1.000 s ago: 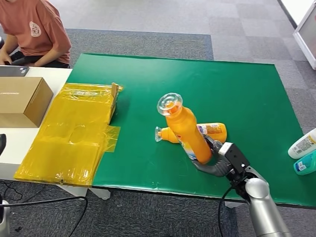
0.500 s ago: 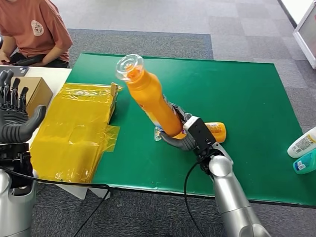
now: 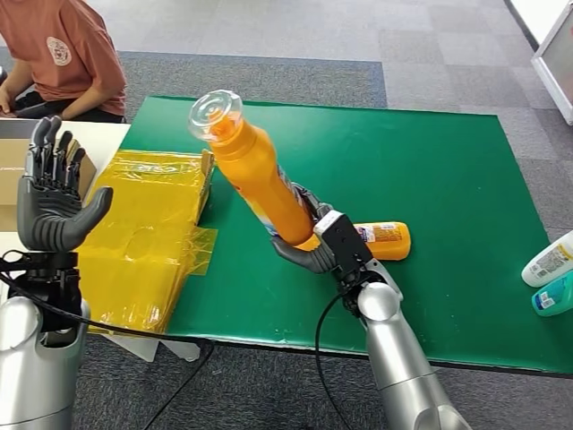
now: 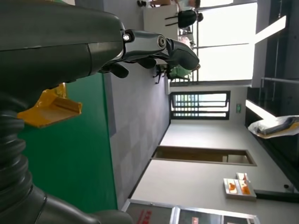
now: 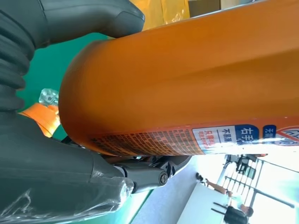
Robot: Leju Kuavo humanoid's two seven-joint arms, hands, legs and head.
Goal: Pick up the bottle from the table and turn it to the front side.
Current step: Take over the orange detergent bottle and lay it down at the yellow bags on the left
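An orange bottle [image 3: 260, 175] with a clear cap is held above the green table mat [image 3: 446, 179], tilted with its cap up and to the left. My right hand [image 3: 312, 242] grips its base; up close its orange body [image 5: 183, 88] shows a printed label. A second orange bottle [image 3: 381, 239] lies on its side on the mat just behind that hand. My left hand [image 3: 54, 202] is raised at the left over the yellow plastic sheet [image 3: 139, 237], fingers spread, holding nothing; its fingers [image 4: 159, 46] stand apart in the left wrist view.
A cardboard box [image 3: 12, 170] sits on the white table at the far left, where a person in an orange shirt [image 3: 64, 54] sits. Two lying bottles, one white [image 3: 549, 262] and one teal [image 3: 555, 296], rest at the mat's right edge.
My right hand has lifted the orange bottle off the mat and carried it left and away. My left hand has risen into view at the left.
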